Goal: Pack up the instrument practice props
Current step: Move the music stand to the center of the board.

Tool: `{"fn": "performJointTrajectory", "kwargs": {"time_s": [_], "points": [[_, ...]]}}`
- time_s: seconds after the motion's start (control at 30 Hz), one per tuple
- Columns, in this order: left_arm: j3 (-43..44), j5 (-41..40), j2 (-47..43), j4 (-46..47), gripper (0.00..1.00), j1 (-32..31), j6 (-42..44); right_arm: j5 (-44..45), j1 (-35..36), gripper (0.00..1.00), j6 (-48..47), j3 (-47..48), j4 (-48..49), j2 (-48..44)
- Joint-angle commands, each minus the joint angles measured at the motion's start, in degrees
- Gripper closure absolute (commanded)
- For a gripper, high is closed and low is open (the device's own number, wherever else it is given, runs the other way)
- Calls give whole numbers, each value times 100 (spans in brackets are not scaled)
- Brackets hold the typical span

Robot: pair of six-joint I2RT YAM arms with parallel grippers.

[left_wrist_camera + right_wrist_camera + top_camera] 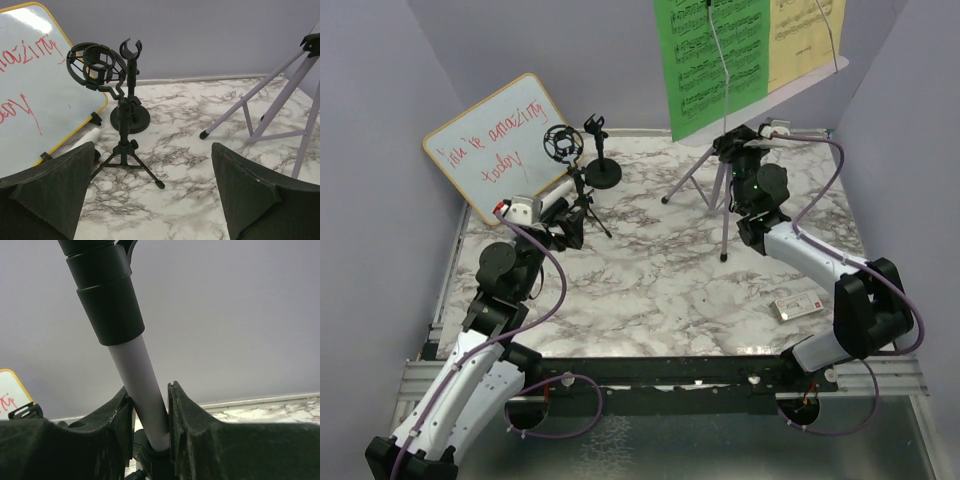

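Note:
The lilac music rack (807, 82) stands at the back right on lilac legs (260, 95), carrying a green sheet (710, 60) and a yellow sheet (805, 40). My right gripper (735, 150) is shut on its grey pole (142, 385), just below a black collar (107, 295), with the pole slanting between the jaws. A black mic tripod (123, 145) with a ring mount (95, 65) stands at the back left. A black round-base mic holder (131, 117) is right behind it. My left gripper (155, 195) hangs open and empty just in front of the tripod.
A wood-framed whiteboard (495, 145) with red writing leans against the left wall beside the tripod. A small flat white device (801, 305) lies near the front right. Grey walls close in the table on three sides.

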Motion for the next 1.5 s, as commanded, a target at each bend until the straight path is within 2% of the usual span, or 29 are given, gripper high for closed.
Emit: {"fn": "performJointTrajectory", "kwargs": {"time_s": [0.0, 0.13, 0.27, 0.33, 0.4, 0.53, 0.6, 0.77, 0.83, 0.87, 0.9, 0.97, 1.03, 1.13, 1.27, 1.47], "points": [[147, 302, 59, -42, 1, 98, -177, 993, 321, 100, 634, 314, 139, 242], [152, 364, 82, -33, 1, 135, -198, 1349, 524, 99, 285, 479, 351, 471], [196, 450, 117, -38, 1, 160, -226, 1416, 567, 100, 373, 496, 244, 534], [292, 522, 188, -67, 1, 163, -276, 1345, 568, 96, 470, 487, 52, 532], [444, 619, 296, -95, 1, 173, -409, 1193, 571, 83, 479, 446, -131, 504], [834, 1177, 595, -109, 1, 171, -581, 1008, 568, 48, 607, 335, -891, 184], [1048, 1338, 815, -166, 1, 171, -738, 992, 565, 35, 705, 232, -1408, -39], [1518, 1787, 1310, -210, 1, 171, -1229, 760, 567, 21, 1388, 128, -3229, -707], [1671, 1896, 1433, -250, 1, 171, -1415, 653, 560, 11, 1808, 129, -4028, -1042], [1773, 1900, 1489, -316, 1, 171, -1496, 550, 564, 3, 1848, 69, -4206, -1226], [1876, 1905, 1541, -392, 1, 171, -1540, 341, 564, 0, 1783, -3, -4387, -1429], [2078, 1985, 1636, -536, 1, 171, -1577, -88, 568, 0, 1345, -297, -4602, -1870], [2310, 2046, 1729, -680, 1, 171, -1610, -304, 571, 0, 1301, -814, -4400, -2395], [2655, 2117, 1868, -780, 1, 171, -1781, -1337, 568, 0, 1058, -911, -4728, -3120], [3369, 2345, 2191, -1051, 3, 171, -1920, -2019, 565, 3, 1126, 201, -6038, -3308], [4255, 2667, 2718, -940, 10, 118, -2389, -2597, 567, 5, 1019, 1820, -7193, -3048]]}}
